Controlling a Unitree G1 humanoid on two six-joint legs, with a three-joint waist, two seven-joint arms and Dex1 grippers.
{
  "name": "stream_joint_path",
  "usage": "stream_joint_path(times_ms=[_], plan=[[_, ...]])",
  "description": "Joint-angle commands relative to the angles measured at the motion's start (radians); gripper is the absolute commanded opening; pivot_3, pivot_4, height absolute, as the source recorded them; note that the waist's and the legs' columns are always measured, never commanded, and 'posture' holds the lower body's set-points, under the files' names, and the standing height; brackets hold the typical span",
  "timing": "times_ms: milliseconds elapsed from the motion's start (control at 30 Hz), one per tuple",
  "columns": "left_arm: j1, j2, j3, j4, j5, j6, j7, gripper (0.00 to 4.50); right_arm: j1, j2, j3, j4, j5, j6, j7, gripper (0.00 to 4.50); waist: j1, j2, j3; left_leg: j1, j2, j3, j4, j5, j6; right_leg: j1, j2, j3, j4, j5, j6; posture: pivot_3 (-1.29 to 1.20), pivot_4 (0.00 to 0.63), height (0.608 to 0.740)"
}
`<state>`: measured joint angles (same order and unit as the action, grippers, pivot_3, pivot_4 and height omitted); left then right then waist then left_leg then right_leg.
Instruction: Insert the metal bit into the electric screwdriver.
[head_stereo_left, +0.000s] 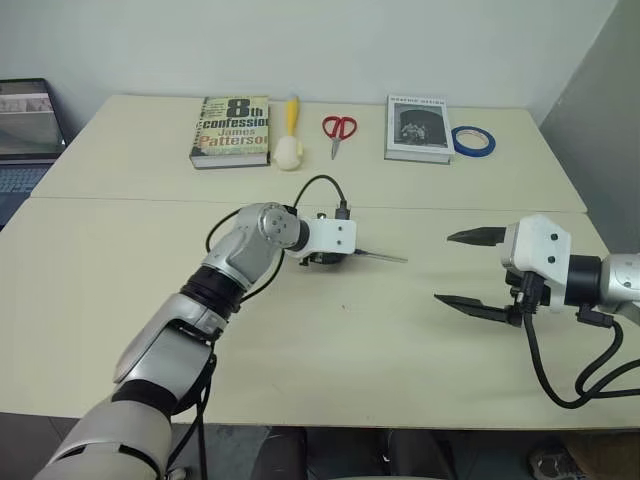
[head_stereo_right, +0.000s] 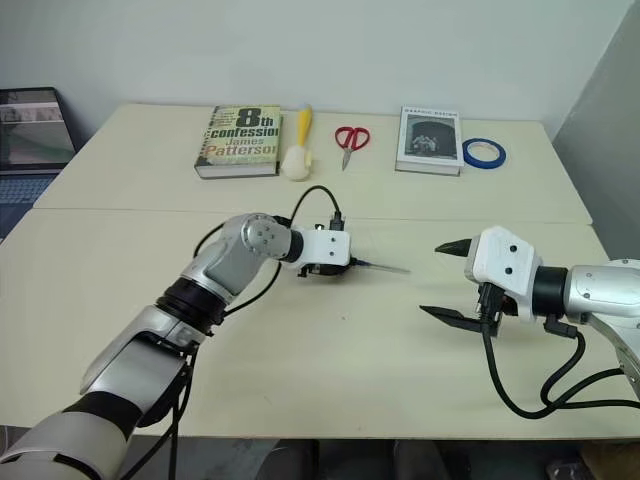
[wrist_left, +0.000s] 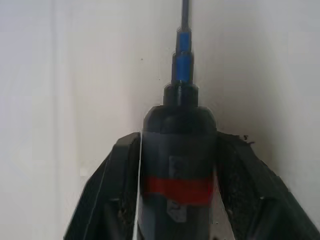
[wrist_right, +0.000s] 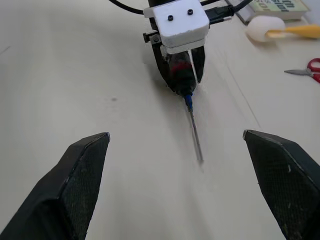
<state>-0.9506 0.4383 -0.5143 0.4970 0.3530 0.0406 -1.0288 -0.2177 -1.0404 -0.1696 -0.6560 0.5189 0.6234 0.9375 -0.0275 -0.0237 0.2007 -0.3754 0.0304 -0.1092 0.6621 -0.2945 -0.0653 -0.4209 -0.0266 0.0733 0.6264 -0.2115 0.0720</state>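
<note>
The electric screwdriver (wrist_left: 180, 150), black with a red band and a blue tip, lies low on the table between the fingers of my left gripper (head_stereo_left: 335, 258). Thin slivers of table show between its body and each finger, so the jaws stand slightly parted around it. The metal bit (head_stereo_left: 385, 257) sticks out of the blue tip as a thin grey rod, its far end down at the tabletop. My right gripper (head_stereo_left: 444, 268) hovers wide open to the right, pointing at the bit (wrist_right: 196, 142), with a clear gap between them and nothing in its jaws.
Along the table's far edge lie a green book (head_stereo_left: 231, 131), a yellow-handled white brush (head_stereo_left: 290, 140), red scissors (head_stereo_left: 338, 130), a grey book (head_stereo_left: 417, 128) and a roll of blue tape (head_stereo_left: 473, 141). A laptop (head_stereo_left: 28, 125) stands at the far left. A black cable (head_stereo_left: 320, 185) loops above my left wrist.
</note>
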Motion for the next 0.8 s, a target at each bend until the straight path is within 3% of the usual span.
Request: stream_joint_path(times_ms=[33,233,333,500,800], plan=[[-0.001,-0.011,-0.010,0.004,-0.009,-0.004,-0.052,3.17,0.009,-0.017,-0.034,-0.023,0.010,0.001,0.008,4.50,0.000,0.000,0.000,0.000,0.000,0.000,0.000,0.000,0.000,0.000,0.000,0.000,0.000,0.000,0.000,0.00,0.150,0.740],[0.014,0.037,0.060,-0.110,-0.069,0.042,-0.116,4.45,0.007,-0.030,-0.034,0.003,0.008,-0.009,0.022,4.50,-0.002,0.000,0.000,0.001,0.000,0.000,0.000,0.000,0.000,0.000,0.000,0.000,0.001,0.000,0.000,0.00,0.150,0.740],[0.023,0.078,0.105,-0.176,-0.100,0.082,-0.126,4.45,0.003,-0.034,-0.034,0.020,0.000,-0.020,0.028,4.50,-0.002,0.000,0.000,0.001,0.000,0.000,0.000,0.000,0.000,0.000,0.000,0.000,0.002,0.000,0.000,0.00,0.150,0.740],[0.095,0.246,0.332,-0.371,-0.230,0.232,-0.122,4.45,0.000,-0.029,-0.039,0.085,-0.037,-0.091,0.045,4.50,-0.010,0.000,0.000,0.001,0.000,0.000,0.000,0.000,0.000,-0.001,0.000,0.000,0.002,0.000,0.000,0.00,0.150,0.740],[0.510,0.483,0.672,-0.681,-0.477,0.465,-0.185,4.45,0.083,0.023,-0.163,0.180,0.000,-0.206,0.115,4.50,-0.005,-0.001,0.001,0.002,0.001,0.000,0.000,0.000,0.000,0.000,0.000,0.000,0.002,0.000,0.000,0.00,0.150,0.740]])
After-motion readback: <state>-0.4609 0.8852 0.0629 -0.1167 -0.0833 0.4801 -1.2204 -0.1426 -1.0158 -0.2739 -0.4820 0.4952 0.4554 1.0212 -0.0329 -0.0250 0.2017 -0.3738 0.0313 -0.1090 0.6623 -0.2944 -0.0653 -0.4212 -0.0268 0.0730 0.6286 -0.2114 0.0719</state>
